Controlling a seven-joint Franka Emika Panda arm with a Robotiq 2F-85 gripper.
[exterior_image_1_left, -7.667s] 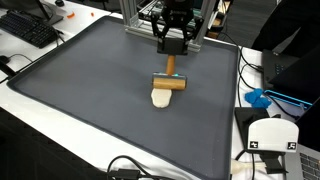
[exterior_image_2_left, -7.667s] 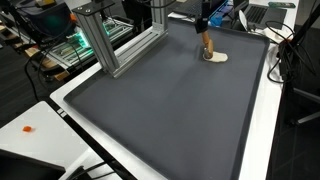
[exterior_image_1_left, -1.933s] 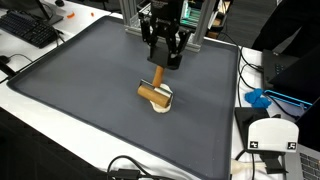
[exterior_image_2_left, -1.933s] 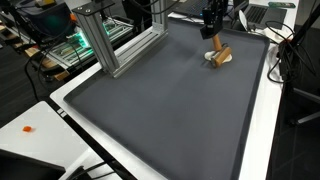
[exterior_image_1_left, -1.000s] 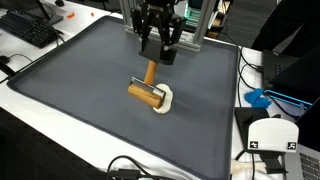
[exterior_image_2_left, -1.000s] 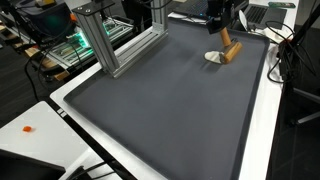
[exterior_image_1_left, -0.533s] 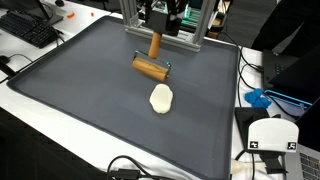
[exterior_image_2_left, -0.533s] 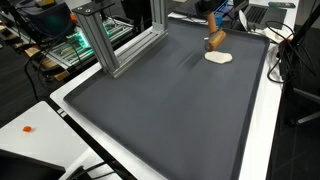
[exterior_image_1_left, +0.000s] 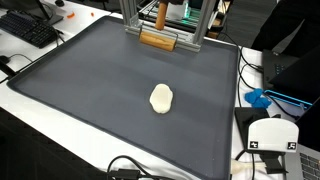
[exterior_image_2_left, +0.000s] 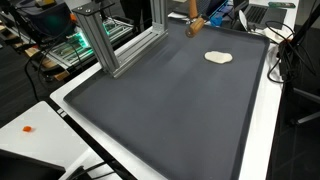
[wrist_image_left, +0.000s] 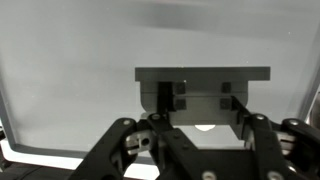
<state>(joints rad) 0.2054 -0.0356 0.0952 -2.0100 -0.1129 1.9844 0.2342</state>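
Observation:
A wooden rolling pin (exterior_image_1_left: 158, 38) hangs in the air over the back edge of the dark mat (exterior_image_1_left: 90, 80), its handle pointing up. My gripper (exterior_image_1_left: 164, 6) is shut on that handle and mostly cut off by the top of the frame. In an exterior view the pin (exterior_image_2_left: 196, 25) hovers above the mat's far corner. A flattened pale dough piece (exterior_image_1_left: 161, 97) lies alone on the mat, also seen as the dough (exterior_image_2_left: 218, 57). In the wrist view my gripper (wrist_image_left: 203, 120) looks down past a grey block (wrist_image_left: 202, 78) at the small white dough (wrist_image_left: 205, 127).
An aluminium frame (exterior_image_2_left: 100, 40) stands along the mat's back edge. A keyboard (exterior_image_1_left: 30, 28) lies off the mat's corner. A blue object (exterior_image_1_left: 258, 98) and a white device (exterior_image_1_left: 272, 135) sit beside the mat, with cables at its front.
The gripper has lifted the rolling pin off the dough and carried it up and toward the back of the mat. The dough now lies uncovered.

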